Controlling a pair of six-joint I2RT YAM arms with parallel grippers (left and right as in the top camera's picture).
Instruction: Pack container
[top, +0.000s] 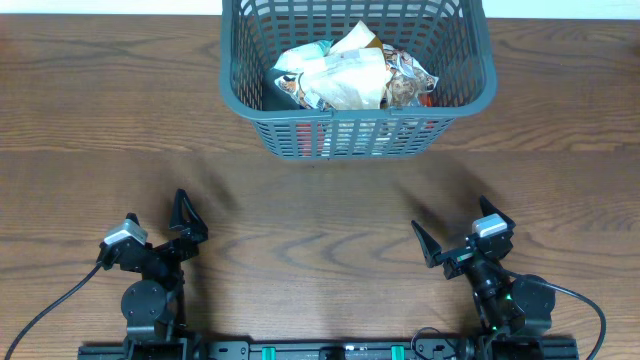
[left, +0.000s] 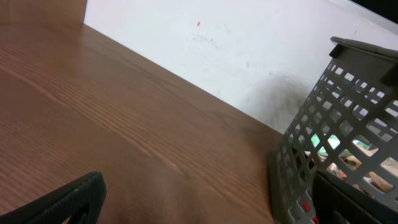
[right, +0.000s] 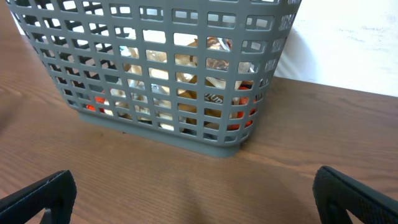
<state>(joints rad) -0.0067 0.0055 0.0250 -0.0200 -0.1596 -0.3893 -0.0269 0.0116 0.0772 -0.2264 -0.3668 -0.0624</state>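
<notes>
Left tool (top: 157, 218) is spread wide with nothing between its fingers, raised at my edge of the table (top: 320, 200). The right tool (top: 452, 225) is the same, fingers apart and gripping nothing. Both sit well apart from the basket (top: 350, 135), which stands at the far middle of the table with crumpled packets (top: 345, 75) piled inside. I spot no packet outside it, so I reckon the packing's done and the arms are parked out of the way.
</notes>
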